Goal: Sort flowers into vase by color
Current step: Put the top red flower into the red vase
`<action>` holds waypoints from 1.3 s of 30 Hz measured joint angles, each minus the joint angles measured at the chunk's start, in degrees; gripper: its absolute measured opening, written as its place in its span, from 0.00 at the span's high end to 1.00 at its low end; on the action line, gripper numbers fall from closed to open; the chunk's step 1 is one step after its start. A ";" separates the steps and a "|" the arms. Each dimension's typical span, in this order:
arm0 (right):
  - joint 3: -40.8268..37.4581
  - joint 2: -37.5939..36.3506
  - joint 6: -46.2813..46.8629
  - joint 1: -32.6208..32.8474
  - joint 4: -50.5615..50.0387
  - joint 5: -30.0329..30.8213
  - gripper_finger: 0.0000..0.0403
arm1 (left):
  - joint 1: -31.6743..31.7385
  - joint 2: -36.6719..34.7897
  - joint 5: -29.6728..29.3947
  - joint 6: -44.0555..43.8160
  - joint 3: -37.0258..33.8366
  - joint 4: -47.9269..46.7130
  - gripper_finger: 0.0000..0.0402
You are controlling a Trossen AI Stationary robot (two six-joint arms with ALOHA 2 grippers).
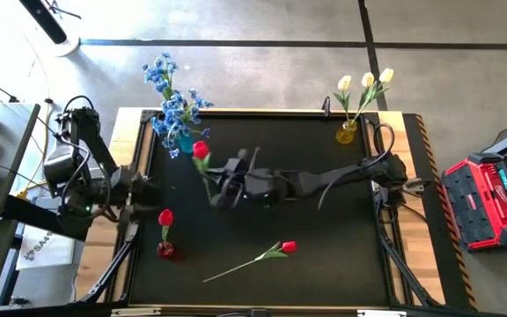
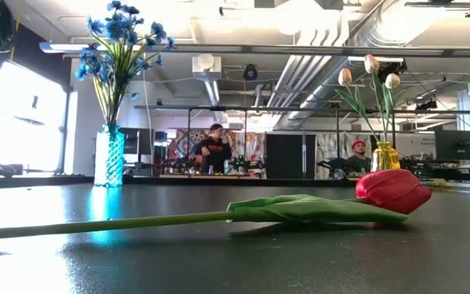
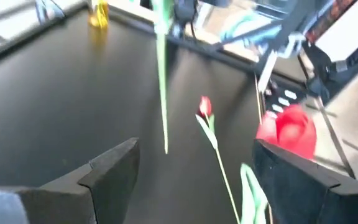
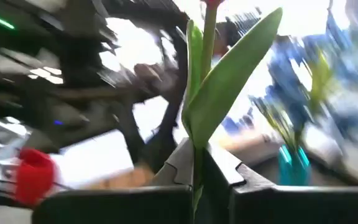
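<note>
The right tool [image 1: 214,195], clamped on a red tulip's stem [image 4: 199,155], holds it aloft mid-bench; the bloom [image 1: 201,151] tilts toward the blue vase [image 1: 183,141] beyond it; delivery appears underway, next a swing to the blue vase nearby; the left tool [image 1: 144,198] waits wide open beside the red vase; another tulip [image 1: 275,252] lies below.

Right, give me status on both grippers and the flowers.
Right gripper shut on a red tulip, mid-table. Left gripper open by the red vase. Another red tulip lies loose. Nothing blocking.
</note>
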 joint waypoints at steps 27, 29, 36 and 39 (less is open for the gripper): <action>0.00 1.04 -14.92 -8.07 16.86 -35.91 1.00 | 25.39 2.51 4.85 41.83 0.00 34.22 0.41; -0.02 1.04 -14.69 -8.07 17.11 -35.91 1.00 | 27.34 3.03 7.60 41.83 0.00 34.28 0.43; -0.02 1.04 -14.58 -8.05 17.93 -37.27 1.00 | 31.85 4.86 11.67 45.55 0.00 38.60 0.52; -0.02 1.04 -14.56 -8.05 18.02 -37.91 1.00 | 32.74 4.94 11.69 46.52 0.00 38.99 0.61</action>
